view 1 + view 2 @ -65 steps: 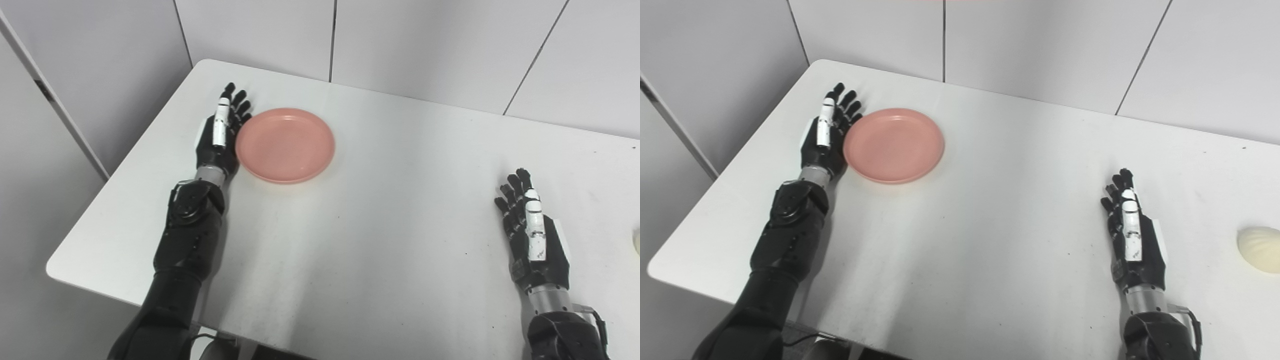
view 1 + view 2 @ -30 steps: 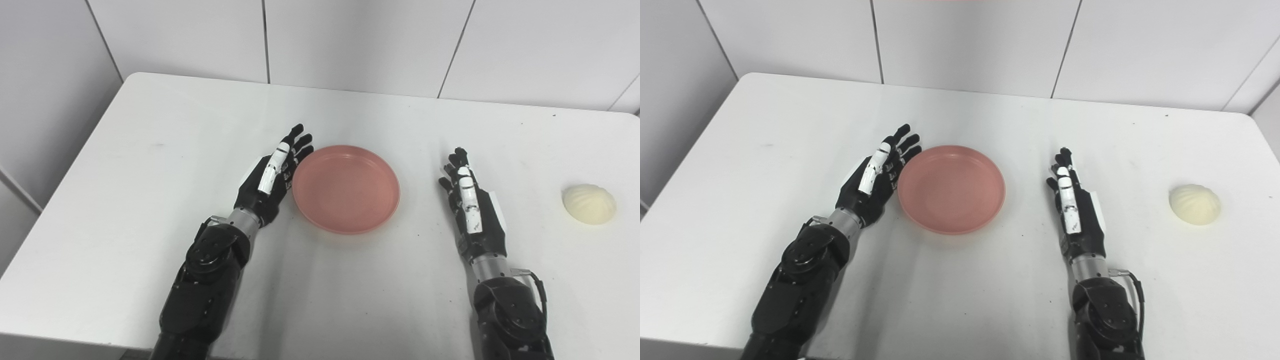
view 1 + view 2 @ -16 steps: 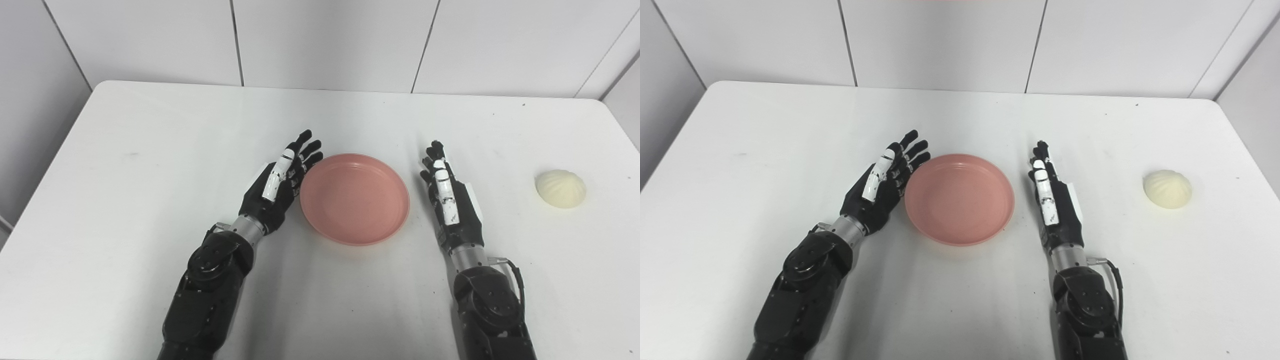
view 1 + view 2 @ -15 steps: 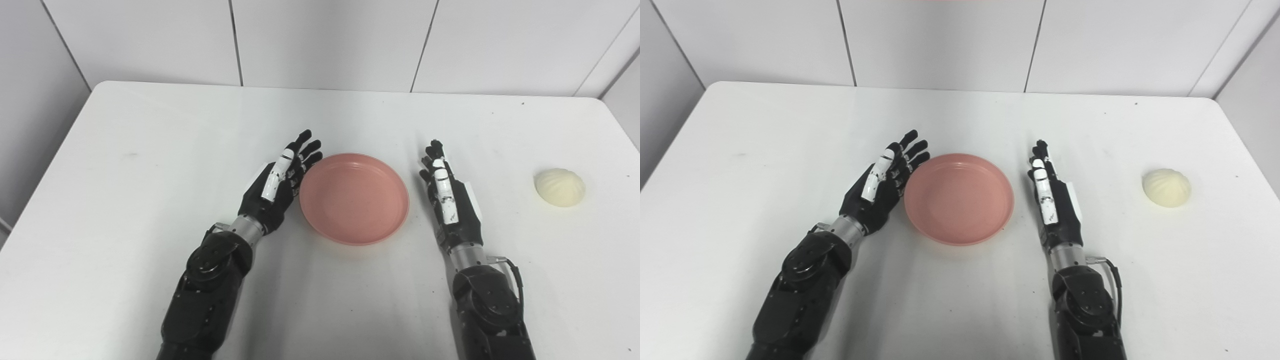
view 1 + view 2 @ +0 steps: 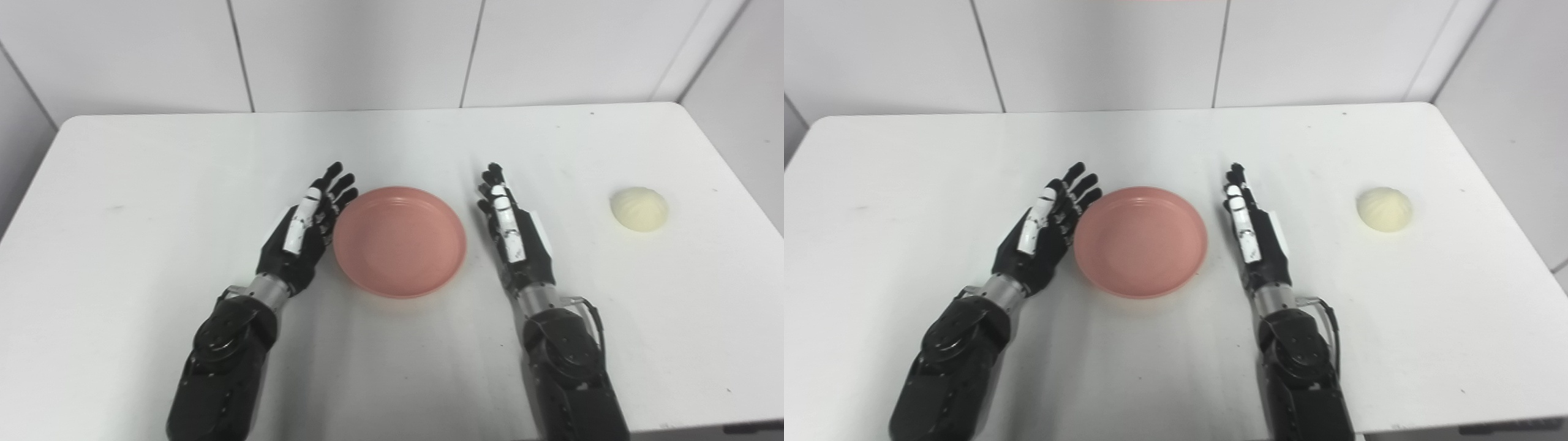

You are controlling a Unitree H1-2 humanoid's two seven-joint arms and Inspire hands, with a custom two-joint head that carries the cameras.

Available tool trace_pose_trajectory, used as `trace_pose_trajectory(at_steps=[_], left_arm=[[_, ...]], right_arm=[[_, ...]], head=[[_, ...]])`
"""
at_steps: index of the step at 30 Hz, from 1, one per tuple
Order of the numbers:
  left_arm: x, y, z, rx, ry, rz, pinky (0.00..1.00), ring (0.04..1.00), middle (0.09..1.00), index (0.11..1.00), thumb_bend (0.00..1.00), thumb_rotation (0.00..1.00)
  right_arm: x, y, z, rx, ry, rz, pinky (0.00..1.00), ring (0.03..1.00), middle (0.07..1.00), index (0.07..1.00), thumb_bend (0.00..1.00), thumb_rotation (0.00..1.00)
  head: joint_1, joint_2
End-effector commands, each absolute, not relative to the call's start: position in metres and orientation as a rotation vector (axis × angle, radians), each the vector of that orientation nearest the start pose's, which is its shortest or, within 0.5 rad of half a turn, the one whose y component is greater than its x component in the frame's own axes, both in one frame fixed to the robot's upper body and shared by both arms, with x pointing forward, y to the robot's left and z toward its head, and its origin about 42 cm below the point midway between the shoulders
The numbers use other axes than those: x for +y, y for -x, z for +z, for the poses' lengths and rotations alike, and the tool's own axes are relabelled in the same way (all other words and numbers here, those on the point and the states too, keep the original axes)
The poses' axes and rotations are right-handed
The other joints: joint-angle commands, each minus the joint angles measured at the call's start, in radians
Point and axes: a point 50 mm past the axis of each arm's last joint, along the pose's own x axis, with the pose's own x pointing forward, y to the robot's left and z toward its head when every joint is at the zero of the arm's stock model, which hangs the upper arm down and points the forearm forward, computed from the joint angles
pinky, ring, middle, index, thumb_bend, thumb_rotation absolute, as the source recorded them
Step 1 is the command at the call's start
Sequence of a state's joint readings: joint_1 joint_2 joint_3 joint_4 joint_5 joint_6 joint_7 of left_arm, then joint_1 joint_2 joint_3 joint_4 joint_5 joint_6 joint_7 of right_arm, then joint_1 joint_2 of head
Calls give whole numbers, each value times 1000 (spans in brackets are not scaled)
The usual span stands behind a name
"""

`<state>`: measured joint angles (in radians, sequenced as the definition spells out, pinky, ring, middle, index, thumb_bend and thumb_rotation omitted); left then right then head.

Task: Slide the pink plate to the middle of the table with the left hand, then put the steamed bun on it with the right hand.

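- Left hand (image 5: 301, 236): fingers (image 5: 339, 187) extended and apart, holding nothing; their inner edge lies against, or just beside, the left rim of the plate (image 5: 399, 242). Contact cannot be confirmed.
- Right hand (image 5: 516, 236): fingers (image 5: 493, 184) extended, close together, holding nothing; it stands edge-on just beside the plate's right rim, a narrow gap showing.
- Plate: between the two hands, empty, flat on the table (image 5: 153, 184), at about the table's middle. Judgement: the slide looks complete or nearly so.
- Bun (image 5: 639, 209): on the table, well apart from the right fingers, out to their right and about level with them. It is roughly round, so no long axis governs the grasp.
- Governing relation: the right hand is much the nearer to the bun, and must travel outward, away from the plate, to reach it.
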<state>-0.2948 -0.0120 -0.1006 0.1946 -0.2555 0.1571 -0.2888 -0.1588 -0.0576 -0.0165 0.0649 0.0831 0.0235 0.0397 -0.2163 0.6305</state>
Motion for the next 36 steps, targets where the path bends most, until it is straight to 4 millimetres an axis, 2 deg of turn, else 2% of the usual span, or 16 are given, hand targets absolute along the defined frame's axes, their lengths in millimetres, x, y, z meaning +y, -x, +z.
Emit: trace_pose_trajectory(at_steps=[1,7,9,11,13,15,18,21,27,28,31,36], left_arm=[[146,-360,105,154,217,-454,998,977,980,992,370,1000],[158,-359,106,157,228,-433,1000,987,991,1000,361,1000],[162,-359,107,157,232,-432,1000,986,993,1000,356,1000],[165,-359,106,154,231,-430,1000,980,990,1000,359,1000],[167,-359,105,149,227,-429,1000,976,988,1000,359,1000],[169,-360,104,149,228,-426,995,968,978,991,354,1000],[171,-361,101,153,233,-424,988,962,970,986,359,1000],[176,-359,98,165,233,-421,989,967,971,990,357,1000],[184,-358,92,174,216,-421,988,968,968,984,364,1000],[185,-359,91,175,220,-420,988,968,965,981,368,1000],[189,-359,88,177,226,-422,988,966,963,977,372,1000],[195,-359,83,185,234,-412,978,959,959,970,369,1000]], right_arm=[[-214,-331,116,-31,-28,31,990,972,971,983,196,1000],[-226,-339,142,-166,101,-17,971,958,953,970,213,1000],[-230,-344,154,-213,165,-42,962,943,936,957,273,1000],[-236,-348,167,-240,222,-51,964,941,931,956,408,1000],[-242,-352,180,-266,268,-59,961,940,932,957,450,1000],[-249,-356,197,-326,344,-93,883,914,918,941,507,994],[-254,-357,211,-366,399,-132,830,874,896,919,572,977],[-264,-357,233,-462,505,-172,786,825,859,882,570,917],[-280,-353,266,-537,637,-234,690,791,826,838,665,720],[-284,-353,270,-535,646,-240,678,778,823,837,715,690],[-291,-353,277,-514,689,-268,650,764,819,837,789,686],[-313,-351,295,-490,847,-314,730,807,837,861,825,619]], head=[[-14,-5],[-84,-24],[-108,-33],[-121,-39],[-131,-44],[-136,-46],[-144,-49],[-166,-57],[-190,-65],[-201,-67],[-211,-69],[-230,-78]])
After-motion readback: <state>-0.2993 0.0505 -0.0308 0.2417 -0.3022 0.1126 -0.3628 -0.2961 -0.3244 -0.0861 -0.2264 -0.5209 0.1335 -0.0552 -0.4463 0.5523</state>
